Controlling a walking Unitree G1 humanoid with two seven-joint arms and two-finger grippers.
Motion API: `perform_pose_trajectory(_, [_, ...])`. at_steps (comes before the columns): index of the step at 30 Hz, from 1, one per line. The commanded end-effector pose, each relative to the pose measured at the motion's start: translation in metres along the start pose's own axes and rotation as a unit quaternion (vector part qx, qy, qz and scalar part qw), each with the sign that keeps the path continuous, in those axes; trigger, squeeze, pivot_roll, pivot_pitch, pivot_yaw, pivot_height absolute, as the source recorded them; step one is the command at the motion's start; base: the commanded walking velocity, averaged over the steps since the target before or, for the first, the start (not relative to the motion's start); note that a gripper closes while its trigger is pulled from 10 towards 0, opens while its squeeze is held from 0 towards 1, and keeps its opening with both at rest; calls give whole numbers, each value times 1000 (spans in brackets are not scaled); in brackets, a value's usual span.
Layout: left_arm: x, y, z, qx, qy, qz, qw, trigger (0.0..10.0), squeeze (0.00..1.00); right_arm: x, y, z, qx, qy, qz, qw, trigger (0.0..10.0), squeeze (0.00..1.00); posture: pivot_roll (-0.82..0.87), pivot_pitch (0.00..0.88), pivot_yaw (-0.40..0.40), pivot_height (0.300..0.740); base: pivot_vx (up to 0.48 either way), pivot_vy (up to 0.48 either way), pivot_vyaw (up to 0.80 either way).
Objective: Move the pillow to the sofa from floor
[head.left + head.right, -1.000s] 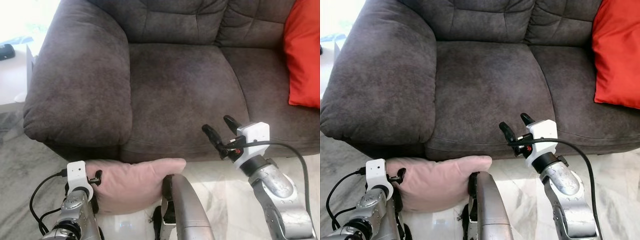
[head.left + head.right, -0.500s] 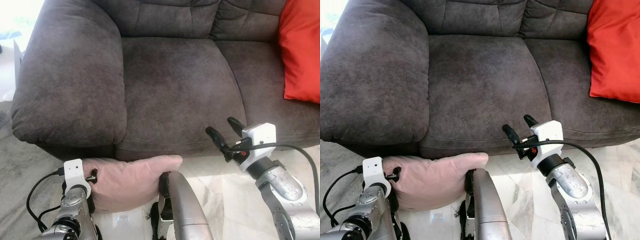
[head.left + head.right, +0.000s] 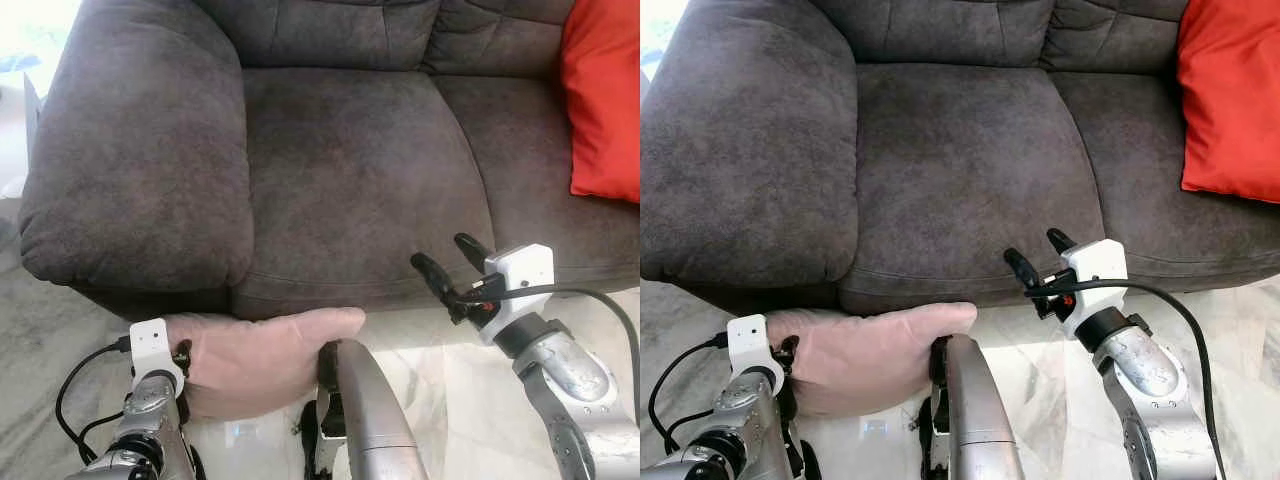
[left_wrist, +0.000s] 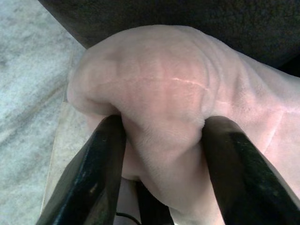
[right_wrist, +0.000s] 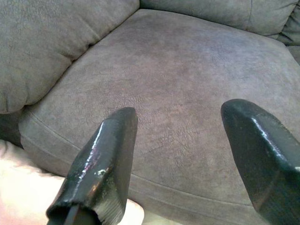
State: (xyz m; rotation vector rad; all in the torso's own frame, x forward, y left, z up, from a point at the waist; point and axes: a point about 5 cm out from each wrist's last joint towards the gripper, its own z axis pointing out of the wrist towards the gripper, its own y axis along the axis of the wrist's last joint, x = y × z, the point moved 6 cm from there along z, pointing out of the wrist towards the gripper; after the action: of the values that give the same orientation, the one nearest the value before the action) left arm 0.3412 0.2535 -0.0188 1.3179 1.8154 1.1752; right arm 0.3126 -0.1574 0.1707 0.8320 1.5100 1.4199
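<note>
A pale pink pillow (image 3: 262,355) lies on the floor in front of the dark grey sofa (image 3: 350,160), just below the seat's front edge. My left gripper (image 4: 161,140) is open around the pillow's left end; both black fingers (image 4: 101,164) flank a bulge of its fabric. The left wrist block (image 3: 152,345) sits at the pillow's left side. My right gripper (image 3: 443,265) stands open and holds nothing, raised before the seat cushion's front edge, right of the pillow. Its fingers (image 5: 101,159) point at the seat cushion (image 5: 187,93).
An orange-red cushion (image 3: 603,95) leans at the sofa's right end. The big rounded armrest (image 3: 140,150) rises on the left. Pale marble floor (image 3: 455,385) lies in front. A silver part of my own body (image 3: 368,415) shows at bottom centre, partly covering the pillow.
The view has shifted a little closer to the sofa. The pillow stays between the left gripper's open fingers, and the right gripper stays open in much the same place.
</note>
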Motion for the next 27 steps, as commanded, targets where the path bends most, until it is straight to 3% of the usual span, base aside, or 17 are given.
perform_pose_trajectory(1, [1,-24,-6,40,3,4,999,0,0,-6,2,-7,2,-10,-7,1000,10000,0,-208,309,-207,528,0,0,0])
perform_pose_trajectory(27, [3,-24,-5,40,-3,20,999,0,0,-1,-3,2,-1,-16,4,1000,10000,0,-170,276,-179,528,0,0,0])
